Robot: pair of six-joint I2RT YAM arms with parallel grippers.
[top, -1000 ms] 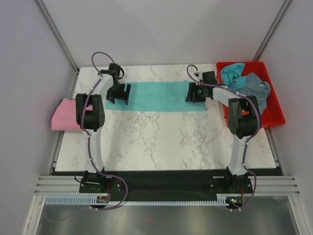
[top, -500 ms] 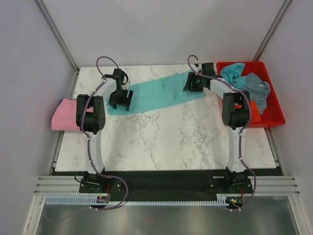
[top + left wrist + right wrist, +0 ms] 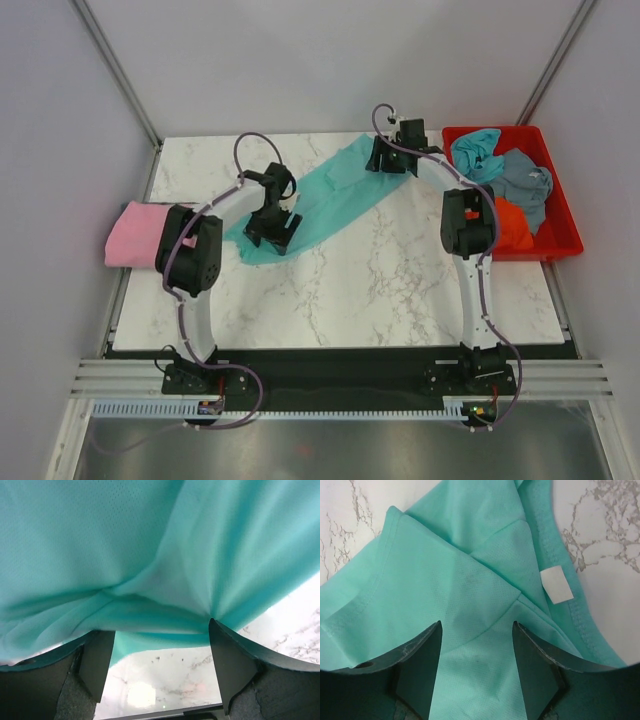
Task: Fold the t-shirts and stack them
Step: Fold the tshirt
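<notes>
A teal-green t-shirt (image 3: 325, 195) lies stretched on a diagonal across the marble table (image 3: 380, 290). My left gripper (image 3: 275, 228) is at its near-left end. In the left wrist view that gripper (image 3: 161, 626) is open, and the cloth (image 3: 150, 555) bunches in folds across its fingertips (image 3: 214, 630). My right gripper (image 3: 388, 158) is at the shirt's far-right end. It (image 3: 477, 623) stands open just over the collar part of the shirt (image 3: 445, 570), near a white label (image 3: 557, 585). A folded pink t-shirt (image 3: 135, 235) rests at the table's left edge.
A red tray (image 3: 566, 215) at the back right holds a light blue t-shirt (image 3: 478, 150), a grey-blue one (image 3: 525, 180) and an orange one (image 3: 512, 222), all crumpled. Grey walls close in the table on three sides.
The teal shirt lay flat along the back and now runs diagonally. My left gripper came nearer and rightward with its end. My right gripper went farther back and left.
</notes>
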